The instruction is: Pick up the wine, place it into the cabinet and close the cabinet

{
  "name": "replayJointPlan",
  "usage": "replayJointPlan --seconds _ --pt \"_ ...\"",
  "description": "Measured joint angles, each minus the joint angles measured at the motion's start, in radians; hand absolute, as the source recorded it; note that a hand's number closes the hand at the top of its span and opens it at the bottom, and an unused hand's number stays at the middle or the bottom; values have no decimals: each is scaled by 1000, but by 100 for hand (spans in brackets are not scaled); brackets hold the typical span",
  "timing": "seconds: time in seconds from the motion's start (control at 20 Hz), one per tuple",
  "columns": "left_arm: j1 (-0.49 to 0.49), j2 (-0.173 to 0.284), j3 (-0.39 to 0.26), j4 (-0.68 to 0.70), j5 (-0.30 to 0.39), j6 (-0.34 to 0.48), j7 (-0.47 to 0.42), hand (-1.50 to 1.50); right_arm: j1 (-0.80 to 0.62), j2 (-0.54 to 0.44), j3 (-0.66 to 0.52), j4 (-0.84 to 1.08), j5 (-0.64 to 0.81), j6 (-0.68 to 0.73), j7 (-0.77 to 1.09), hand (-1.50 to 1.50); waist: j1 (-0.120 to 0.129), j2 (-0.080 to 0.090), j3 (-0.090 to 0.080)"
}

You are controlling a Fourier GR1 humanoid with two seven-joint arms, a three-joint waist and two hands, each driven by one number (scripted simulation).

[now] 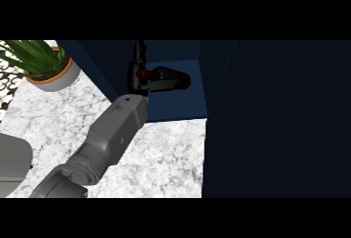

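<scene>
Wine (168, 78) mostly hidden behind the robot hand (137, 76), only a dark body and red bit showing; label unreadable. Finger curl can't be told against the dark cabinet (178, 104). Plant (37, 56) cut by the left edge. Other robot hand out of view.

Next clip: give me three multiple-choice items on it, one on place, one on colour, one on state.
1. Where is the wine? A on the counter; B in the cabinet; C beside the plant.
2. Cabinet colour? A white; B red; C dark blue.
3. The hand is: A curled round the wine; B flat on the counter; C resting open.

B: the wine shows inside the cabinet's opening.
C: its inner walls are dark blue.
A: black fingers wrap the wine.
</scene>
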Motion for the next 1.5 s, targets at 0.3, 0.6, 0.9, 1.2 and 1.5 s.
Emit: replayJointPlan --seconds 0.3,0.6,0.9,1.2,1.5 --pt "13 -2 -20 -21 47 -44 -12 -150 6 14 19 2 1 -4 -8 -150 1 -2 -2" --pt "43 -1 -85 -70 124 -65 4 -150 4 11 11 0 1 -9 1 -150 3 -8 -3" --pt "157 1 -215 -187 229 -37 18 -150 2 14 16 -3 2 -20 12 -150 16 -15 -2" --pt "333 1 -428 -421 336 77 36 -150 26 6 11 -8 8 -23 8 -150 38 -19 -3" --pt "481 1 -626 -695 368 259 60 -150 18 -16 -32 -11 12 -30 14 -150 61 -21 -2"
